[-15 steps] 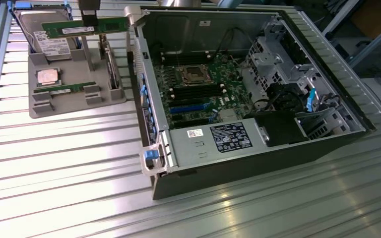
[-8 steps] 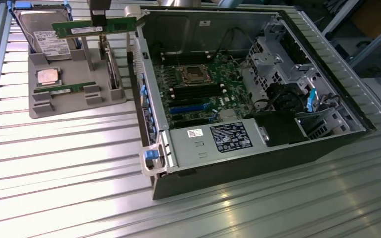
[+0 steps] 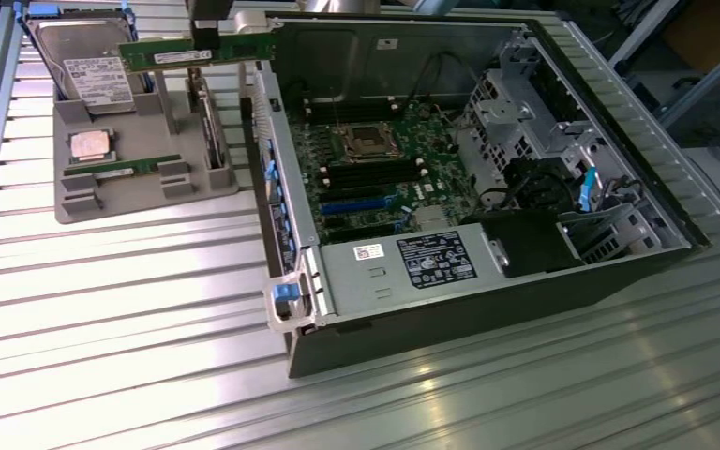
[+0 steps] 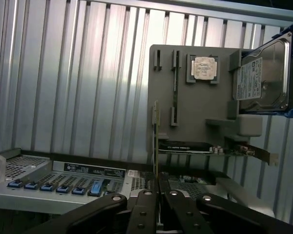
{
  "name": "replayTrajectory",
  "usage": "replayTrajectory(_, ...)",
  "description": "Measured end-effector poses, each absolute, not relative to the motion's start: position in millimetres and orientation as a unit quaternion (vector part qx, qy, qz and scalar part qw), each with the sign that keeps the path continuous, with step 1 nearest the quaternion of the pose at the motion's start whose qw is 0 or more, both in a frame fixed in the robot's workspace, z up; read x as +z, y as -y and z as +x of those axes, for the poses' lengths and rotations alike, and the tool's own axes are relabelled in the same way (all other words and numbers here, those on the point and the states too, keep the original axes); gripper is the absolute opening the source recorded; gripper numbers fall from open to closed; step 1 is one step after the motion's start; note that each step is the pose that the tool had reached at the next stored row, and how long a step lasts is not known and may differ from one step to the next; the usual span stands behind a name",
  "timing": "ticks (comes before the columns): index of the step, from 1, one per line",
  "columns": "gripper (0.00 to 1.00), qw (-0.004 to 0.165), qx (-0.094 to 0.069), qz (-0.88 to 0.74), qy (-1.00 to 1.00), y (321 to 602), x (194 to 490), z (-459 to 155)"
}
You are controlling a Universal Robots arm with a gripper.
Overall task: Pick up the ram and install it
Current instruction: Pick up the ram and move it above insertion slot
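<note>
I hold a long green ram stick (image 3: 198, 53) level in the air, above the gap between the grey parts tray (image 3: 135, 192) and the open computer case (image 3: 460, 178). My gripper (image 3: 206, 39) is shut on it from above. From the wrist the held ram (image 4: 156, 141) appears edge-on, rising from between my dark fingers (image 4: 141, 207), with the gripper (image 4: 157, 197) closed around its upper edge. The second ram stick (image 3: 116, 170) lies in its slot on the tray (image 4: 195, 112), seen as a thin dark strip (image 4: 175, 83). The motherboard's black memory slots (image 3: 367, 175) lie inside the case.
On the tray sit a square silver processor (image 3: 89, 145) (image 4: 204, 67), a hard drive in a blue frame (image 3: 85, 66) (image 4: 263, 73) and a wider expansion card standing on edge (image 3: 214, 122) (image 4: 205, 147). The case's wall (image 3: 266, 141) rises next to the tray. Ribbed metal table (image 3: 123, 328) surrounds everything.
</note>
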State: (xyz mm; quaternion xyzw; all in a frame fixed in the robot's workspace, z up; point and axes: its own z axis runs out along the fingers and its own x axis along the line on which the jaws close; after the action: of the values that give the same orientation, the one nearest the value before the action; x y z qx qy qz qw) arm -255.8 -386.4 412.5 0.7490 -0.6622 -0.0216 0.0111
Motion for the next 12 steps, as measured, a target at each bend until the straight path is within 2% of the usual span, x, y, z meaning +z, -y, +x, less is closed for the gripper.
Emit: replayTrajectory(12,0.12,0.011,-0.021,0.749,0.662,386.4,412.5,-238.1)
